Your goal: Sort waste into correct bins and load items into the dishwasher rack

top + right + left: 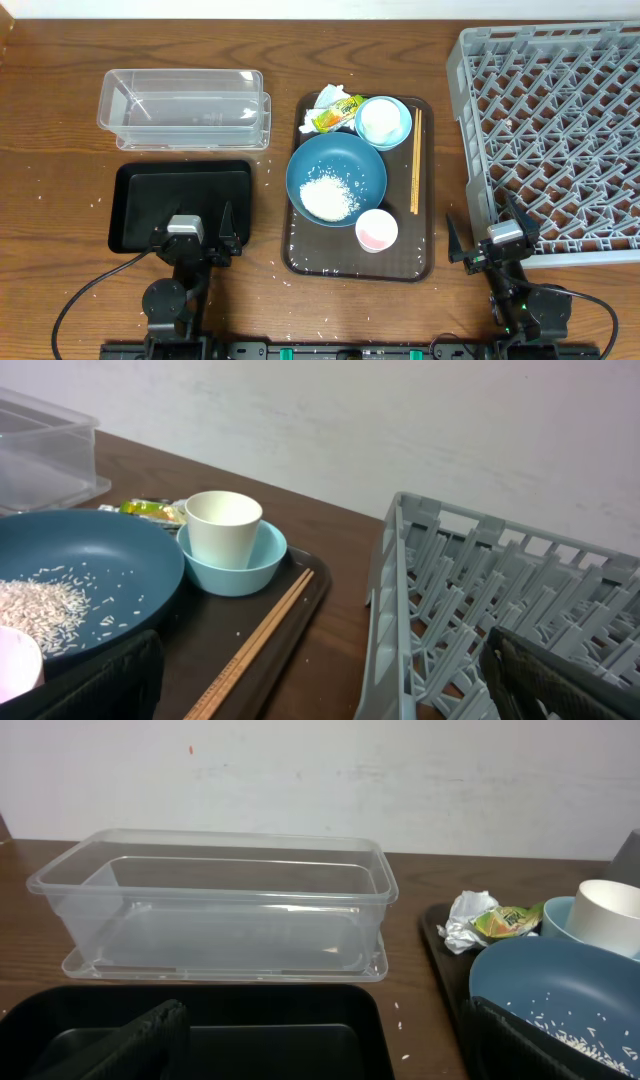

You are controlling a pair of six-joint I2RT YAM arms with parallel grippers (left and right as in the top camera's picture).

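Left gripper (192, 232) and right gripper (488, 232) are hanging wide open at the bench's (50, 120) near edge.
Black tray (135, 190) is lying under the left one, clear tub (185, 110) at its 12 o'clock; rice (330, 195) is sitting in the large blue bowl (360, 165) mid-bench; rack (560, 130) is standing at 3 o'clock.

Brown wooden table (60, 120) against a scuffed white wall (400, 780).

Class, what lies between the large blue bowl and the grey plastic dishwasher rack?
Wooden chopsticks on the dark brown serving tray, then bare wooden table; the overhead view shows it.
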